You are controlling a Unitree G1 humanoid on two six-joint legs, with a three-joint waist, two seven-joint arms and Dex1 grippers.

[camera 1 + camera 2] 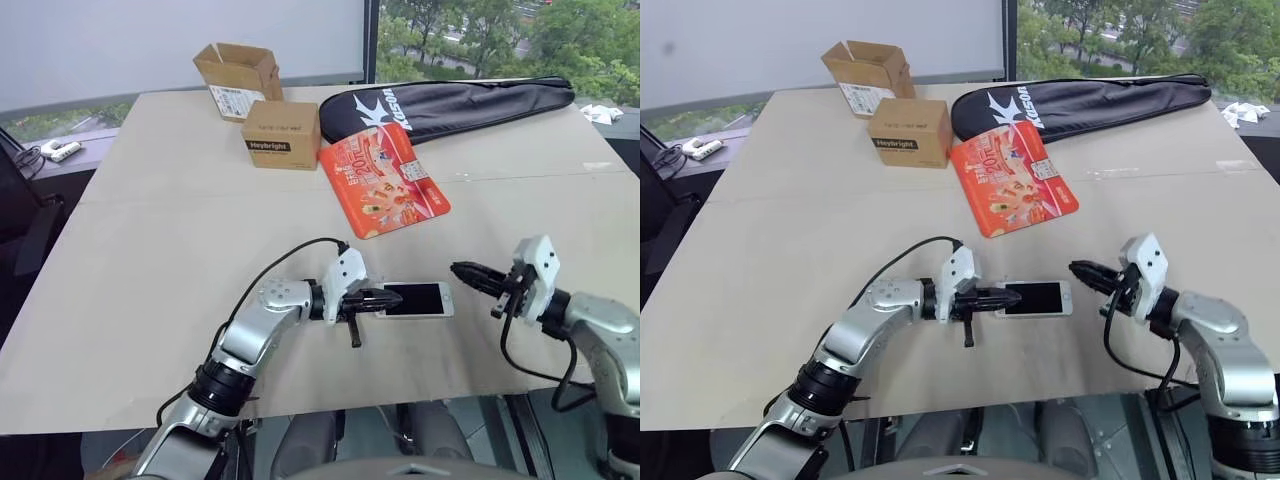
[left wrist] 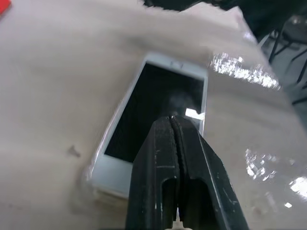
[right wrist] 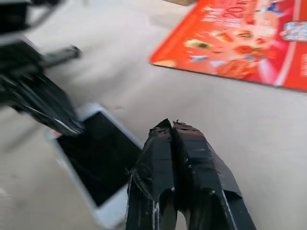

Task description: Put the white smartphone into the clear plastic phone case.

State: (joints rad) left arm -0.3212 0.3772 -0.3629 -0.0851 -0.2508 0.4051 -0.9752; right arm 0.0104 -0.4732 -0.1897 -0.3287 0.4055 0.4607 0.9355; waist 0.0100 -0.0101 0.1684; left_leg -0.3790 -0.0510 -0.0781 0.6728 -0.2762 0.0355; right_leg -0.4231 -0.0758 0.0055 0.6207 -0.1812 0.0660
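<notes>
The left tool (image 1: pixel 385 298) had its two black fingers pressed together, with nothing between them, and the tip lay over the near end of the white smartphone (image 1: pixel 418 299); whether it pressed on the glass could not be told. The right tool (image 1: pixel 470 272), likewise closed and empty, hung just beside the phone's other end, pointing toward it and apart from it.

The phone lay flat and screen up on the tabletop (image 1: pixel 170 260), between the two tools near the front edge. In the left wrist view a thin glossy lip showed along its long side and lower corner, so the clear plastic phone case (image 2: pixel 94 165) seemed to be already around or under it, though how fully it was seated could not be told.

Judged from this, the phone was a stiff, light, smooth slab, likely to slide on the tabletop if pushed at one end. The case looked thin and springy. Pressure belonged at the white bezels and corners, with the far end braced, and not on the middle of the glass.

Farther back lay an orange packet (image 1: pixel 383 178), a shut cardboard box (image 1: pixel 281 134) and an open cardboard box (image 1: pixel 236 75) whose contents were out of sight.
</notes>
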